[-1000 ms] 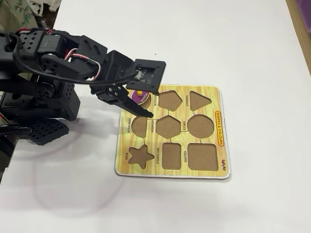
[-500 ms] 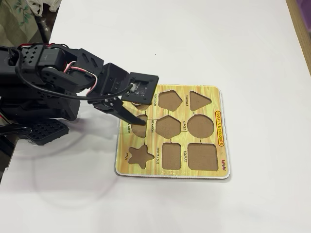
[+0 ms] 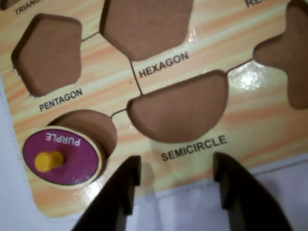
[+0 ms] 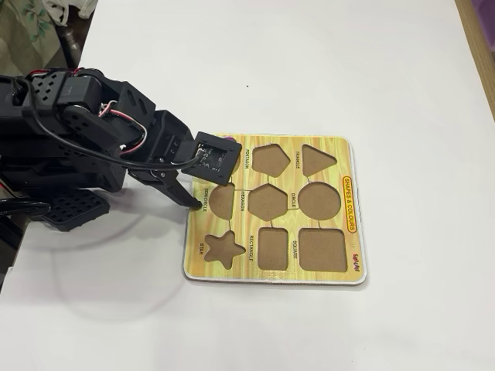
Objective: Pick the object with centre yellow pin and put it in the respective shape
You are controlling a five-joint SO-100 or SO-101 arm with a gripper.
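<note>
The black two-finger hand (image 3: 175, 185) hangs low over the near edge of the puzzle board, its fingers (image 3: 122, 185) spread well apart with nothing between them. In the fixed view the black jointed arm (image 4: 85, 131) reaches in from the left, bent downward, so the hand (image 4: 188, 199) tips toward the board's left edge above the white worktop (image 4: 232, 62).

Just beyond the fingertips in the wrist view lies the glossy wooden shape-puzzle board (image 3: 260, 125), printed with an orange and cream wood-grain pattern and thin black dividing lines. Its cut-outs show a matt brown fibre floor. At the lower left sits the oval purple wooden piece with a yellow centre pin (image 3: 61, 156), cream-rimmed and marked "PURPLE" in white letters, upside down to this camera. It rests tilted, partly over its own recess and not seated flat.

Next comes the empty semicircle recess (image 3: 180, 108), labelled "SEMICIRCLE" in black. Further on are the pentagon recess (image 3: 48, 53) marked "PENTAGON" and the hexagon recess (image 3: 147, 24) marked "HEXAGON". At the right edge a lobed recess (image 3: 288, 53) is only partly in view.

The fixed view shows the whole board (image 4: 352, 166) with the triangle, circle, rectangle, square and star recesses, all empty, and a strip reading "SHAPES & COLOURS" along its right edge.
</note>
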